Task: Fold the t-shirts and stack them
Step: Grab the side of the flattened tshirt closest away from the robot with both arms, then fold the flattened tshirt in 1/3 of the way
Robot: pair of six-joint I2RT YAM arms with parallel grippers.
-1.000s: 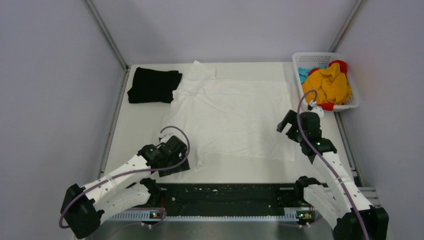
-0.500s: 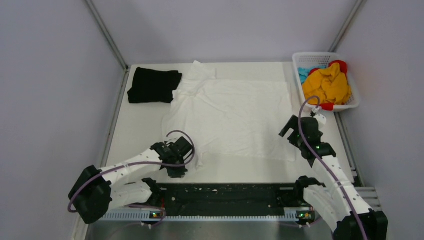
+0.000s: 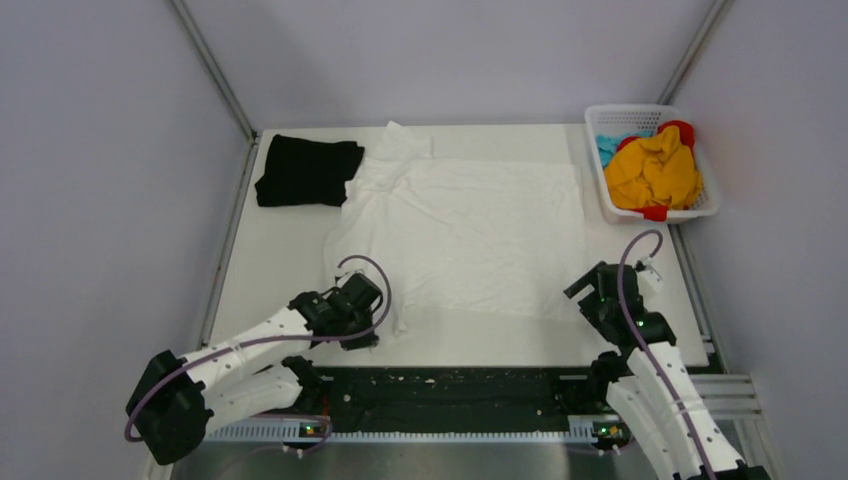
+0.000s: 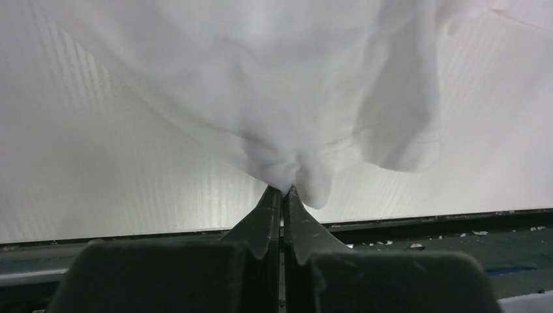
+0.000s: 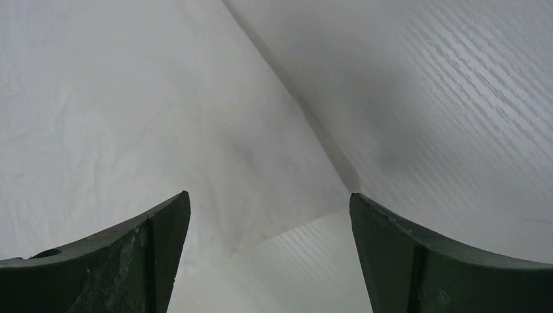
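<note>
Leftmost, at the far left corner of the table (image 3: 270, 260): black t-shirt (image 3: 305, 170), folded into a compact dark rectangle, lying flat, right edge up against a sleeve of the white t-shirt (image 3: 470, 225).

Next, near the table's near edge, left of centre: left gripper (image 3: 372, 322), low over the surface, clamped tight on the near left corner of the white t-shirt. From the left wrist view, left gripper (image 4: 283, 190) with jaws pressed together and a pinch of white t-shirt (image 4: 261, 78) bunched right at the tips; puckers the cloth into folds that fan away from the grip, with one loose flap hanging to the right.

Across the middle of the table: the rest of the white t-shirt, spread open and mostly flat, lightly wrinkled, reaching toward the far edge.

Further right, close to the near right corner of that shirt: right gripper (image 3: 588, 300), jaws spread wide, holding nothing. From the right wrist view, right gripper (image 5: 267, 195) straddling the white t-shirt (image 5: 130, 117) at its corner, hem edge running diagonally between the two fingers, bare table (image 5: 456, 98) to the right. Cannot tell whether the fingers touch the cloth.

Last, at the far right corner: white lattice basket (image 3: 640, 108), heaped with yellow cloth (image 3: 655, 170) plus bits of blue and red.
</note>
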